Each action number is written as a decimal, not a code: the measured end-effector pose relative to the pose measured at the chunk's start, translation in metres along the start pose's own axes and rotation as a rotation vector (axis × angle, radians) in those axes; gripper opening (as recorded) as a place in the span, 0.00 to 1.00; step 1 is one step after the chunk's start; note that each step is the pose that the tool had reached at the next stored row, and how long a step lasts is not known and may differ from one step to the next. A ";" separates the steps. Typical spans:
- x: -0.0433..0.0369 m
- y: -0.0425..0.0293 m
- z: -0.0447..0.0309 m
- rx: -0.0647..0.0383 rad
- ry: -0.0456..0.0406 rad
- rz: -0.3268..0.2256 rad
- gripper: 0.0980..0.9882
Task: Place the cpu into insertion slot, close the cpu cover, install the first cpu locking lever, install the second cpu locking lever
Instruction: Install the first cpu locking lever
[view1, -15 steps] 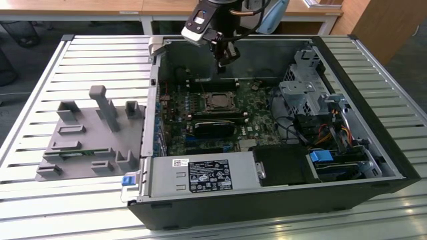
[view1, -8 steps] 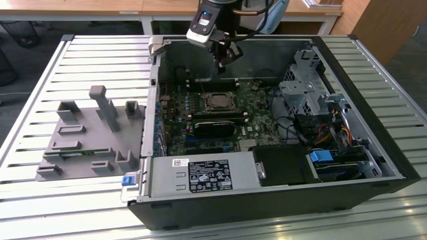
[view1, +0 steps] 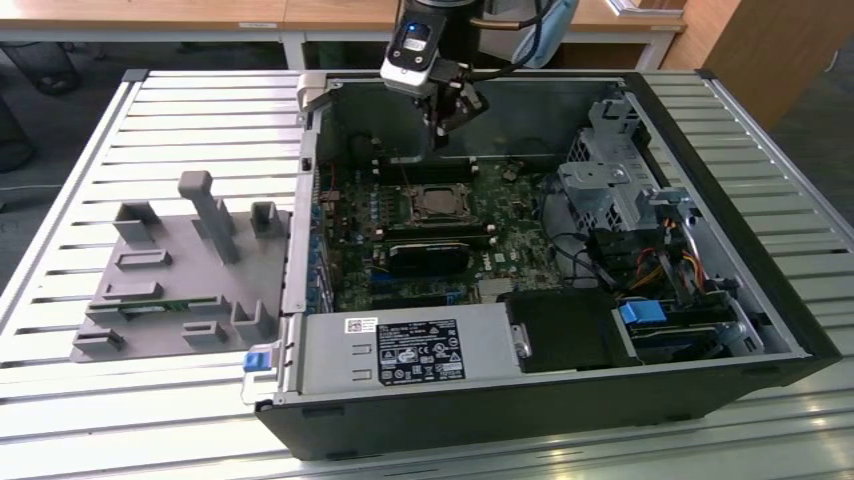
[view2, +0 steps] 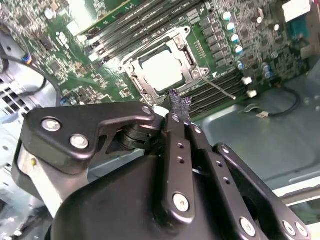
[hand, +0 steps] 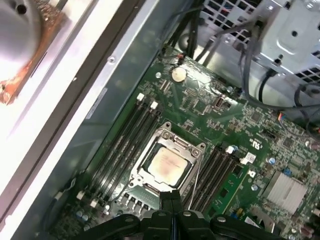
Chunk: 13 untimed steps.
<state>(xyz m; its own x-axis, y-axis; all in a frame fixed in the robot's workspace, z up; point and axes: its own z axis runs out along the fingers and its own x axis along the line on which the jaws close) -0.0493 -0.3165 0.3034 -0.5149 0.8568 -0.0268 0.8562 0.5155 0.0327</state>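
The cpu (view2: 162, 69) (hand: 167, 165) lies flat in its socket on the green motherboard, grey metal top up. Around it the silvery cpu cover (view2: 189, 56) (hand: 175, 141) lies down, its square window framing the chip. A thin wire locking lever (view2: 219, 89) (hand: 194, 180) sticks out from one side of the socket. My gripper (view2: 180, 106) (view1: 449, 118) hangs above the board near the case's back wall, apart from the socket (view1: 434, 203). Its taped fingertips are pressed together with nothing between them.
The open black computer case (view1: 747, 390) lies on a slatted metal table. Rows of memory slots (hand: 125, 145) flank the socket. A drive cage (view1: 607, 190) and cables stand at the exterior view's right, a power supply (view1: 407, 350) at the front. A grey fixture block (view1: 187, 270) sits at the exterior view's left.
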 end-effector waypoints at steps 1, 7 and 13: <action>0.0000 0.0000 0.0001 0.000 0.0010 -0.018 0.01; 0.0000 0.0000 0.0009 0.000 0.0063 -0.125 0.01; 0.0001 0.0000 0.0016 0.001 0.0108 -0.199 0.01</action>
<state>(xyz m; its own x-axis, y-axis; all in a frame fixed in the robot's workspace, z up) -0.0493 -0.3165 0.3018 -0.6745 0.7379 -0.0219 0.7375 0.6749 0.0264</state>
